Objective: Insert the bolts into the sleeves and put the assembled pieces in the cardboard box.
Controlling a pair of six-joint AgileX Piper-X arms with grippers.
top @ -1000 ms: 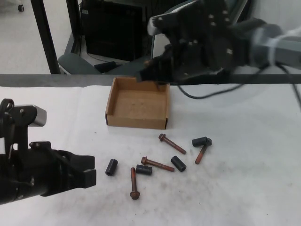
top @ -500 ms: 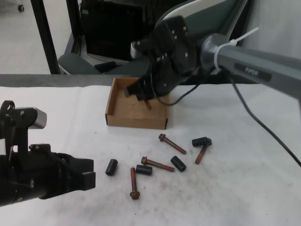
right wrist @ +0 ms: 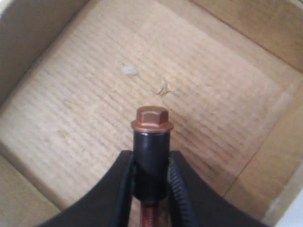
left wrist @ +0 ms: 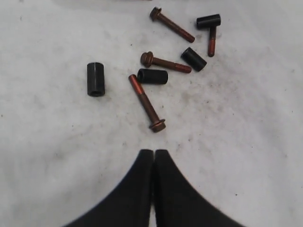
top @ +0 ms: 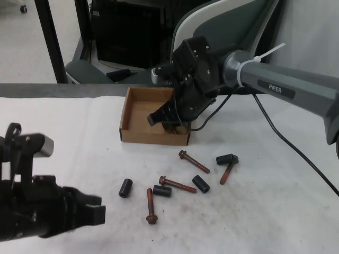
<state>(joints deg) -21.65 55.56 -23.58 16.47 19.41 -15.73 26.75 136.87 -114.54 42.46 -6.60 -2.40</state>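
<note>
While the sleeve [right wrist: 150, 156] with its bolt [right wrist: 152, 118] through it hangs above the floor of the cardboard box [right wrist: 71, 94], your right gripper [right wrist: 151, 170] is clamped on the sleeve alone, and that is where I would expect trouble. The bolt head points toward the wrist, away from the box floor, so its flange keeps the bolt from dropping through. A jolt or a drop from height could still let it slide out, and you would land two loose parts instead of one assembled piece.

From the high view the right gripper sits close to the box's near wall, toward its right corner. A hasty descent could clip the cardboard and shove the box, and a release too far back could drop the piece over the rim onto the tabletop [top: 275, 211]. Lower it gently before you let go.

Farther out, your left gripper [left wrist: 154, 158] is closed on nothing, low over the tabletop just short of the nearest loose bolt [left wrist: 147, 103]. Pushed forward like that, it would scatter the other bolts and sleeves rather than pick one up.
</note>
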